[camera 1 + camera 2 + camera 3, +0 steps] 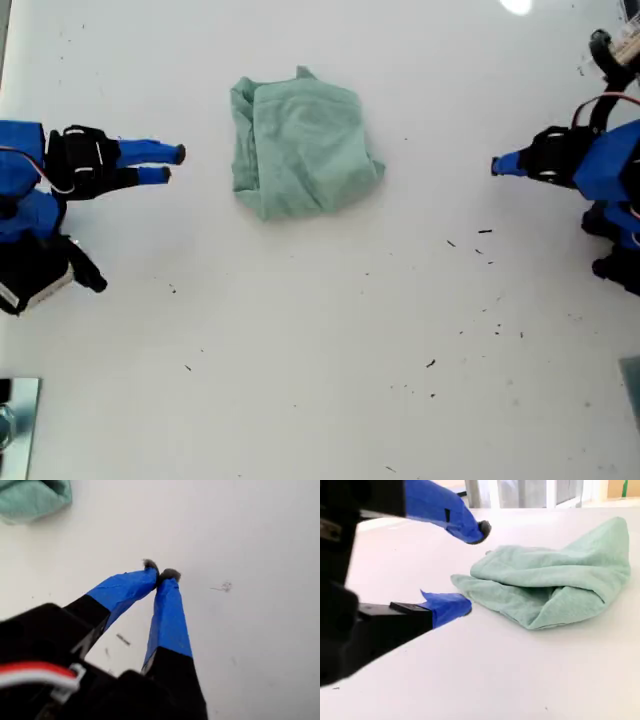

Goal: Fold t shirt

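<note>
1. The t shirt [303,146] lies on the white tabletop [320,340], toward the far edge in the exterior view, a little toward that view's left of centre. It is gathered into a compact, roughly square bundle.
2. Cloth: pale sage-green, soft heathered knit, no print. Layers overlap, with a raised fold running along the bundle's side nearest the exterior view's left and a small point of fabric sticking out at the far edge.
3. In the second wrist view the bundle [555,587] looks puffy and loosely stacked, edges rounded, not pressed flat.
4. My second pincer [172,164] sits at the exterior view's left, aimed at the shirt, near it but apart. Its blue-taped fingers [447,607] stand parted with a clear gap, nothing between them; both fingers are raised well above the tabletop.
5. My first pincer [494,166] sits at the exterior view's right, pointing toward the shirt and well apart from it. In the first wrist view its dark-tipped blue fingers meet at the tips [161,573], closed on nothing, above bare tabletop; only a corner of the shirt [32,499] shows.
6. Small dark specks [484,232] scatter the tabletop toward the exterior view's right.
</note>
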{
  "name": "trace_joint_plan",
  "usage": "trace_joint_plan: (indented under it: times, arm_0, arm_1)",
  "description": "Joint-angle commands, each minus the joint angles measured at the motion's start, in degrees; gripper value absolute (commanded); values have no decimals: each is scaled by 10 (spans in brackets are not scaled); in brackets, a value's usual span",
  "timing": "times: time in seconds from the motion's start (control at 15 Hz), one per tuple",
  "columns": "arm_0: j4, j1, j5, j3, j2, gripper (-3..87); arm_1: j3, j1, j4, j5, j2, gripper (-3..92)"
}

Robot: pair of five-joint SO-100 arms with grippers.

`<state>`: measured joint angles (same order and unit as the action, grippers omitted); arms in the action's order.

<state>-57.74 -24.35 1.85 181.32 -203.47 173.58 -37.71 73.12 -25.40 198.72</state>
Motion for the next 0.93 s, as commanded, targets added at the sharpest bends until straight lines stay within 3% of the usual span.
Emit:
trace_joint_plan:
  times: [0.0, 0.2, 0.27, 0.33, 0.87]
  arm_0:
    - [0, 66, -18, 47, -28, 170]
    - [-15, 134, 32, 44, -28, 170]
    - [-15, 159, 32, 44, -28, 170]
    - [-15, 179, 7, 44, -28, 168]
    - [-15, 201, 28, 44, -28, 166]
  arm_1:
    - [47, 12, 18, 60, 23, 26]
    - [47, 21, 29, 3, 23, 37]
    - [47, 12, 29, -120, 23, 39]
    - [46, 5, 30, -155, 23, 35]
    - [46, 5, 30, -156, 23, 35]
